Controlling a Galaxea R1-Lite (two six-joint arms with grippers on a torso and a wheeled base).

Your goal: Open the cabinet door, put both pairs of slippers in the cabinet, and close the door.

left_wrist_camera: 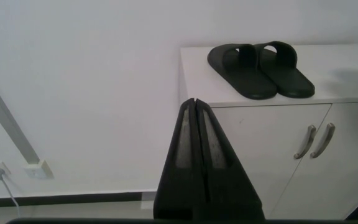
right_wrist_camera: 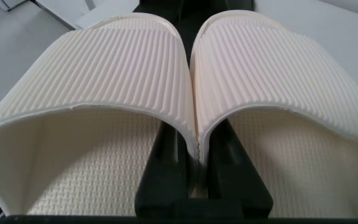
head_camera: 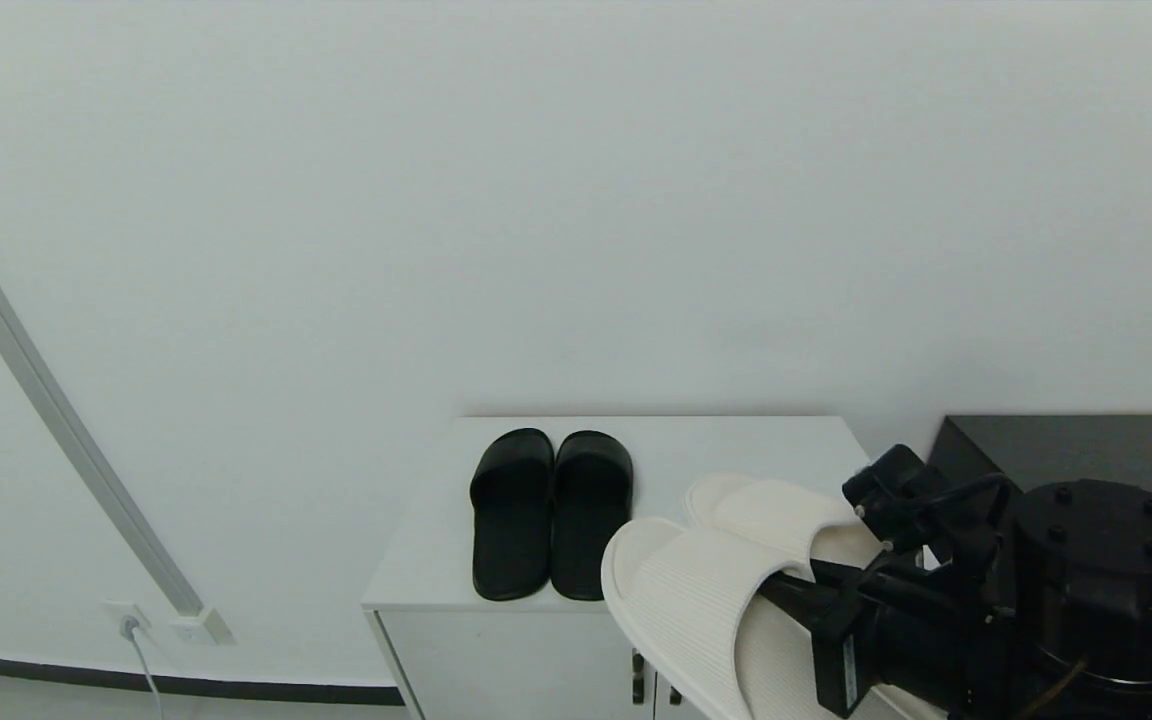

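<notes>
Black slippers point(head_camera: 551, 515) atop cabinet point(head_camera: 736, 445) | doors point(left_wrist_camera: 253, 149) shut | white slippers point(head_camera: 696, 610) in right tool point(right_wrist_camera: 196, 177)

- Looks like a home entryway, or a mock-up of one: a low white cabinet point(head_camera: 416, 575) is set against a bare wall point(head_camera: 576, 200).
- A wall socket point(head_camera: 126, 618) and cable trunking point(head_camera: 46, 400) are seen above a dark baseboard point(head_camera: 186, 686).

The white slippers point(head_camera: 696, 610) are covering the right gripper point(right_wrist_camera: 194, 174) fingertips (only black finger bases are showing between the uppers). In the head view the picture's lower edge is cropping their heels and the cabinet point(head_camera: 506, 655) doors.
</notes>
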